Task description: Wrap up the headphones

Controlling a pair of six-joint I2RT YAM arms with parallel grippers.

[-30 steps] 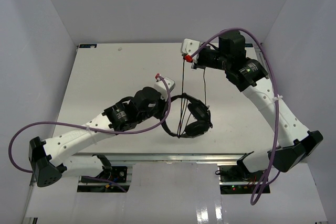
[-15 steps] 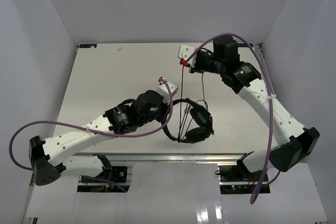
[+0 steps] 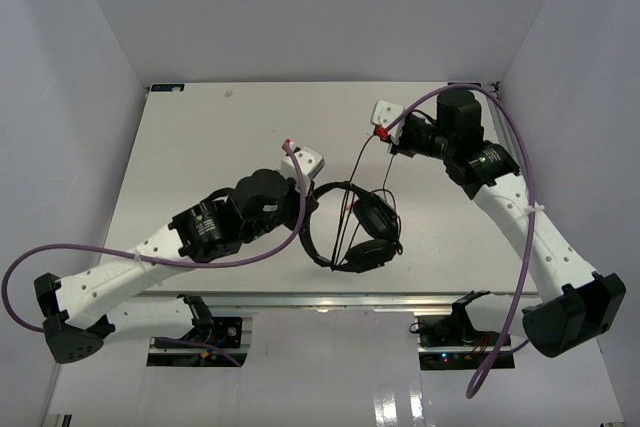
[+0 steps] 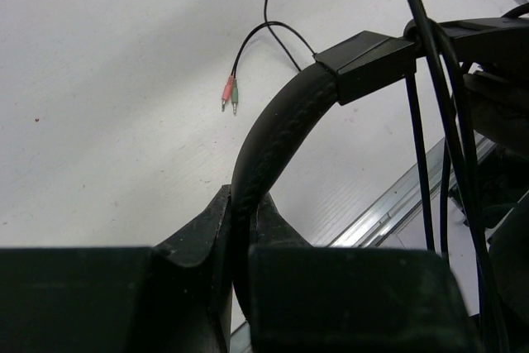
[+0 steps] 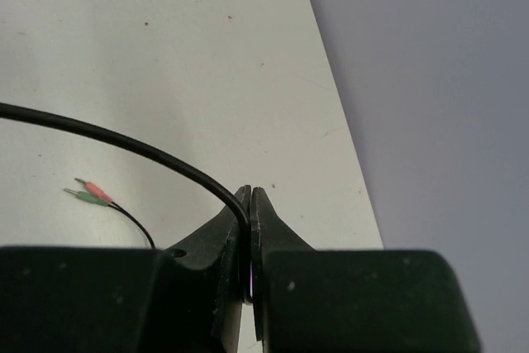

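Note:
The black headphones (image 3: 366, 235) are held up above the near middle of the white table, with both ear cups close together. My left gripper (image 3: 303, 185) is shut on the padded headband (image 4: 277, 126) at its left side. The thin black cable (image 3: 352, 197) runs in a few strands from the cups up to my right gripper (image 3: 381, 129), which is shut on the cable (image 5: 124, 143) and holds it off the table. The pink and green plugs (image 4: 230, 93) lie loose on the table; the right wrist view also shows the plugs (image 5: 89, 193).
The white table (image 3: 200, 137) is boxed in by pale walls at the left, back and right. A metal rail (image 3: 300, 297) runs along its near edge. Thick purple robot cables (image 3: 520, 247) loop beside each arm.
My right gripper has swung to the right with the cable, slanting the strands. My left arm has risen a little, still holding the headband.

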